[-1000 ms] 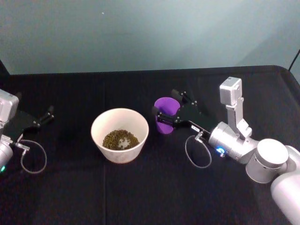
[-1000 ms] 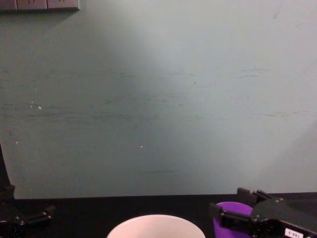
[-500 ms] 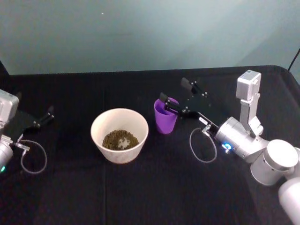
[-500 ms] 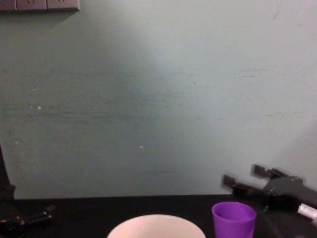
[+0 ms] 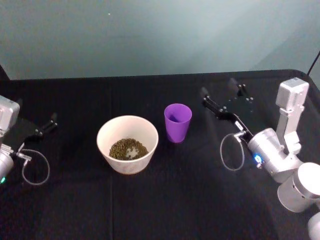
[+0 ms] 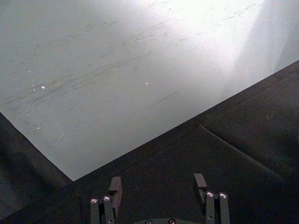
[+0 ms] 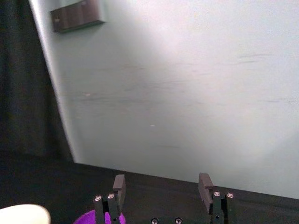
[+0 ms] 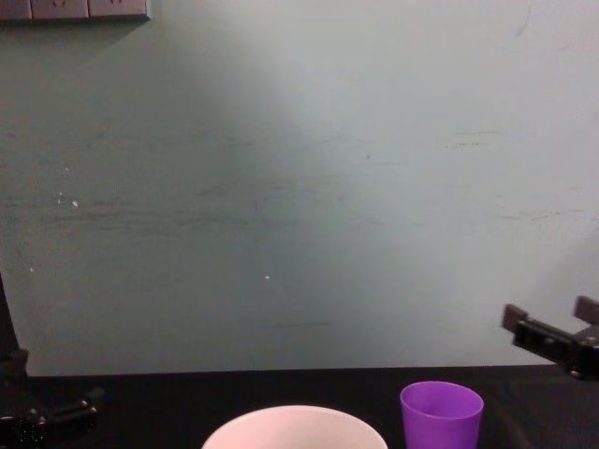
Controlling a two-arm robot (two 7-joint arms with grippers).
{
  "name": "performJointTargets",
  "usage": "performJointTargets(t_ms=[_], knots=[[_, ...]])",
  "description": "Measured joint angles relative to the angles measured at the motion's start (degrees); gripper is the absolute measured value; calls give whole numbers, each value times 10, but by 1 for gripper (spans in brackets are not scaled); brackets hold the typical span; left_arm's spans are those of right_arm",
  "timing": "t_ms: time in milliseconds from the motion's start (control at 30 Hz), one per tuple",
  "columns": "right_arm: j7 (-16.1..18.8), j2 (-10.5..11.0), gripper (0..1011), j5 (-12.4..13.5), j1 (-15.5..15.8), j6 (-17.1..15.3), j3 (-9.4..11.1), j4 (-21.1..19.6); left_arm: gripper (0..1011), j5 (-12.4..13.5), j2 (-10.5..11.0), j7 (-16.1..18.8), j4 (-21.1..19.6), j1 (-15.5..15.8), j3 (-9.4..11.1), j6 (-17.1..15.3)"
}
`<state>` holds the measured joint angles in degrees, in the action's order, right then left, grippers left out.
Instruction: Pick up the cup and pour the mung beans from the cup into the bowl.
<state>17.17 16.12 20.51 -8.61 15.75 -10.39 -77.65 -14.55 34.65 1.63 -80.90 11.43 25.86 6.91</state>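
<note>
Head view is showing the cup (image 5: 177, 121) standing upright just right of the bowl (image 5: 128, 143) holding mung beans, while the right gripper (image 5: 223, 97), spread wide and empty, is hanging apart to the cup's right, nearer than the parked left gripper (image 5: 44, 126).

The right arm reaches in from the right side. Its silver wrist is bent, and a thin wire loops off it. The right pincer (image 5: 222, 97) is up in the air with its two black fingers (image 7: 118, 185) spread wide apart, and it holds nothing. The left arm is tucked at the far left edge and sits low. The left pincer (image 5: 44, 126) points away from the body, and its fingers (image 6: 115, 186) are spread apart too, with nothing between them.
</note>
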Motion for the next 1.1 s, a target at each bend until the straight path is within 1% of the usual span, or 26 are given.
performJointTargets(t_ms=[33,67,100,167,200,233,333,367,467,600,800,967,1100], knots=[[-12,-3,1003,-4,7,2,8,-3,1000,0,0,0,0,0,0,0],[-12,-3,1003,-4,7,2,8,-3,1000,0,0,0,0,0,0,0],[-24,-6,1003,-8,13,2,15,-6,1000,0,0,0,0,0,0,0],[-35,-10,1003,-11,18,3,22,-8,1000,0,0,0,0,0,0,0],[-53,-17,1003,-16,25,3,33,-10,1000,0,0,0,0,0,0,0],[-53,-17,1003,-16,25,3,33,-10,1000,0,0,0,0,0,0,0],[-84,-30,1003,-24,30,2,52,-6,1000,0,0,0,0,0,0,0],[-84,-30,1003,-24,30,2,52,-6,1000,0,0,0,0,0,0,0],[-105,-42,1003,-29,27,-4,66,5,1000,0,0,0,0,0,0,0],[-114,-49,1003,-34,23,-8,75,14,1000,0,0,0,0,0,0,0],[-118,-55,1003,-47,22,-8,83,17,1000,0,0,0,0,0,0,0],[-115,-56,1003,-52,21,-1,84,22,1000,0,0,0,0,0,0,0],[-115,-56,1003,-52,21,-1,84,22,1000,0,0,0,0,0,0,0]])
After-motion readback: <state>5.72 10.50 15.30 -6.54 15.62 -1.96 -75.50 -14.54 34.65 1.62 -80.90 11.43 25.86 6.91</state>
